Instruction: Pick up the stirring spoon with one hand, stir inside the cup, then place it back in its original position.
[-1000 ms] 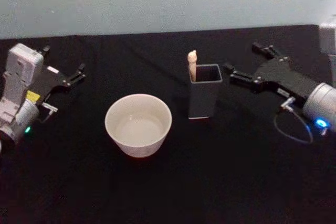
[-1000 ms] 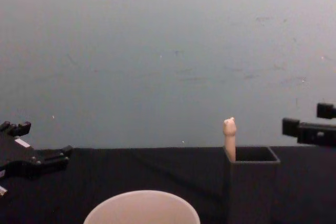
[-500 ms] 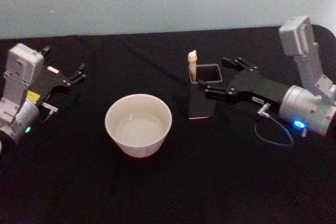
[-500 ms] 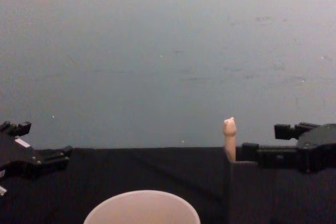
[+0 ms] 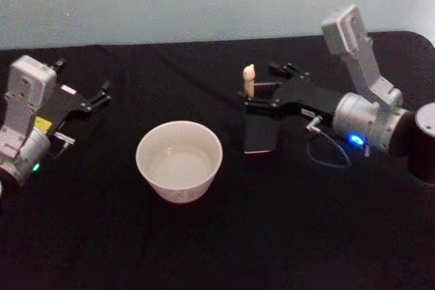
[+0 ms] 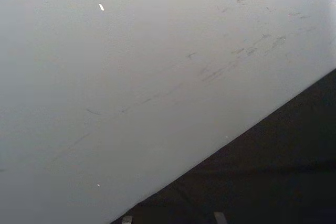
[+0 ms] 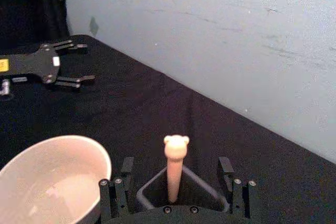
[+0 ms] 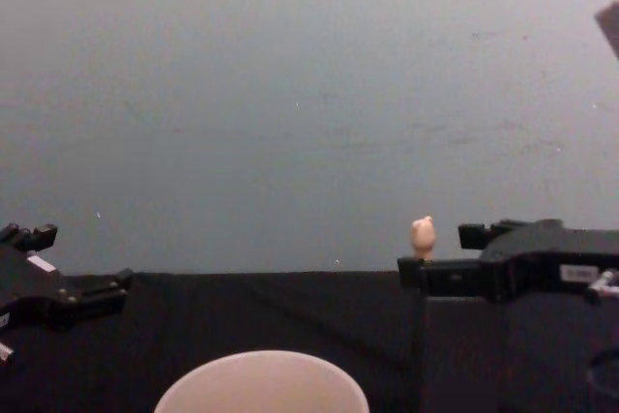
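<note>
The right pincer [image 5: 264, 88], black and blocky on its silver-white arm, hovers with its jaws spread wide either side of the beige, knob-ended handle of the slim stirring spoon [image 5: 249, 81], gripping nothing. The spoon stands upright in the dark grey square box [image 5: 259, 138], just beside the wide, cream-rimmed round cup [image 5: 179, 159] on the black worktop [image 5: 204, 249] (its metal bowl is hidden down inside the box). The left pincer [image 5: 100, 97] lies parked at the far left, jaws apart and empty. The likely trouble is the box. The right fingers sit low, close over its rim, so closing off-centre could jam the handle against a wall. A slanted lift might then drag or topple the box toward the cup.
</note>
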Robot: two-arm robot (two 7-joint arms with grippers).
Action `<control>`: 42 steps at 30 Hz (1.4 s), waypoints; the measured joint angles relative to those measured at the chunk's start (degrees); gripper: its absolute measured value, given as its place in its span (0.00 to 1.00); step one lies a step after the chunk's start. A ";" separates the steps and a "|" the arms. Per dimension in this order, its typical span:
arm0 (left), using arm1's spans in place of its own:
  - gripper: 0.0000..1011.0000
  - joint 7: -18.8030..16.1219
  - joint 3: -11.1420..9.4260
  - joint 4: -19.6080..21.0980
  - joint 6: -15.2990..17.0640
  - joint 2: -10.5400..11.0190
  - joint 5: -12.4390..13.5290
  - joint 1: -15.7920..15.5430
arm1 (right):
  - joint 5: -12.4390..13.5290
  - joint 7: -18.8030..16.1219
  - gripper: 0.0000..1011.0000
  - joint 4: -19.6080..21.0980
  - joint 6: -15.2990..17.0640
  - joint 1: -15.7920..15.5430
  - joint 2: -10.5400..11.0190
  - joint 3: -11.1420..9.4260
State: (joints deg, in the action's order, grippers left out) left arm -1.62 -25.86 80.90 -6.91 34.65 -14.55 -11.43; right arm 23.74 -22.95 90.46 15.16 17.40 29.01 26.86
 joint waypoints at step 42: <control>0.99 0.00 0.00 0.00 0.00 0.00 0.00 0.00 | -3.33 -0.52 0.97 -6.52 1.09 4.67 -5.28 0.49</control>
State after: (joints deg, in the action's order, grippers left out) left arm -1.62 -25.86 80.90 -6.91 34.64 -14.55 -11.43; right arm 20.41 -23.47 83.94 16.25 22.07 23.73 27.35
